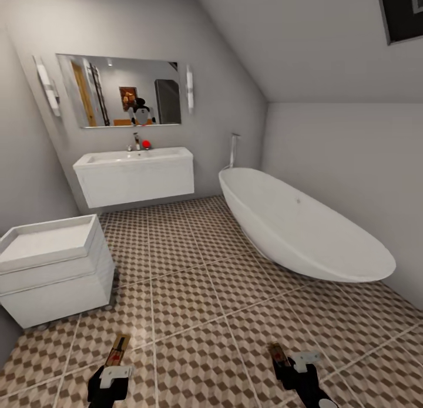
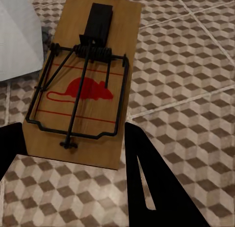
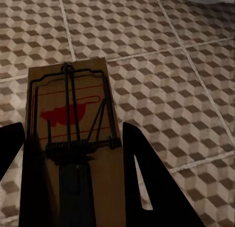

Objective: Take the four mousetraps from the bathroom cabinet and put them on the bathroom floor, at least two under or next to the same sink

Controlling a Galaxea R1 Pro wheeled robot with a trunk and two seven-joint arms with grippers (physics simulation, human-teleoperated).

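Wooden mousetraps: left gripper (image 2: 73, 161) jaws clamp one (image 2: 83, 85), right gripper (image 3: 73, 153) jaws another (image 3: 68, 138); red mouse print, no writing.

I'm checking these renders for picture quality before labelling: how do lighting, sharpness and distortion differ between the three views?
Head view: evenly lit and sharp, but wide-angle, so the bathtub and walls look stretched. Left wrist view: bright and crisp, the left-hand mousetrap and its red mouse print are clear. Right wrist view: dimmer, the right-hand mousetrap is shaded and slightly soft near the fingers; bathroom floor stays legible.
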